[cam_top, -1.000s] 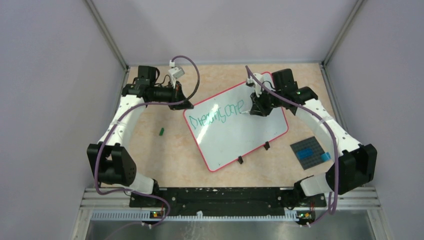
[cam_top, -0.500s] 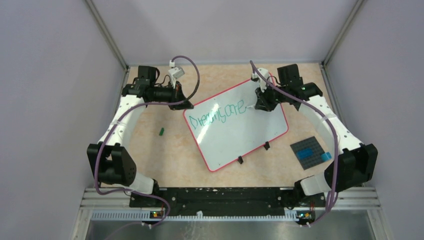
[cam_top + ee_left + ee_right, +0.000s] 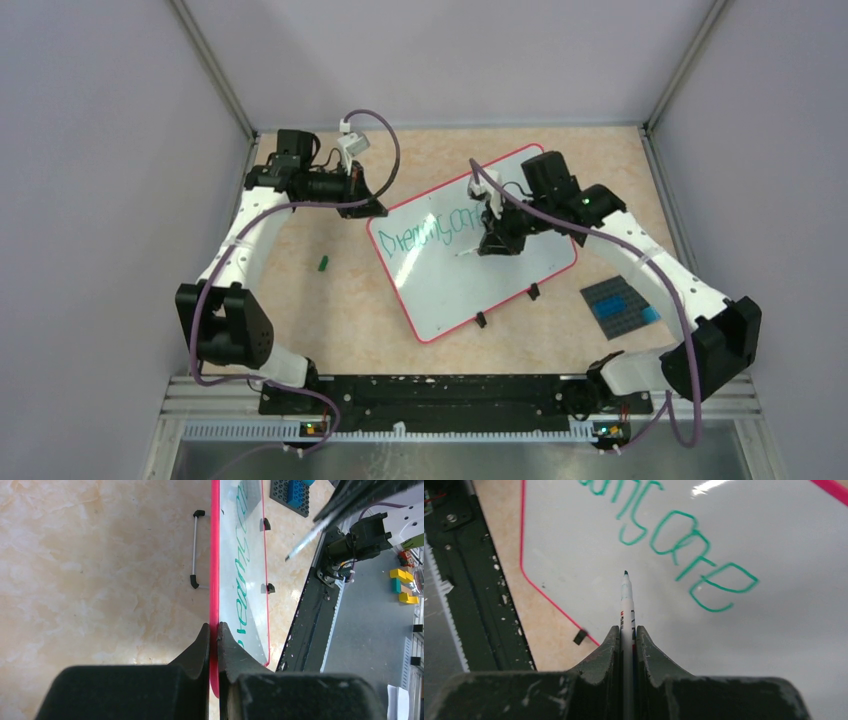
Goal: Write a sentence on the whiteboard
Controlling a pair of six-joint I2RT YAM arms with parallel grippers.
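The whiteboard [image 3: 490, 275] with a thin red rim lies tilted on the table, with green writing [image 3: 435, 228] along its upper part. My left gripper [image 3: 372, 208] is shut on its far left corner; the left wrist view shows the jaws pinching the red rim [image 3: 214, 605]. My right gripper [image 3: 490, 240] is shut on a white marker [image 3: 627, 605], whose green tip [image 3: 626, 573] points at the board [image 3: 774, 630] just below the green writing [image 3: 694, 560]. I cannot tell whether the tip touches the surface. The marker also shows in the left wrist view [image 3: 305, 542].
A small green marker cap [image 3: 323, 263] lies on the table left of the board. A dark grey studded plate [image 3: 617, 303] with blue bricks sits at the right. Two black feet [image 3: 533, 292] stick out at the board's near edge. Cage walls ring the table.
My right gripper with the marker has swung from the end of the written line to the left and nearer, over the board's middle. The left gripper and the board have not moved.
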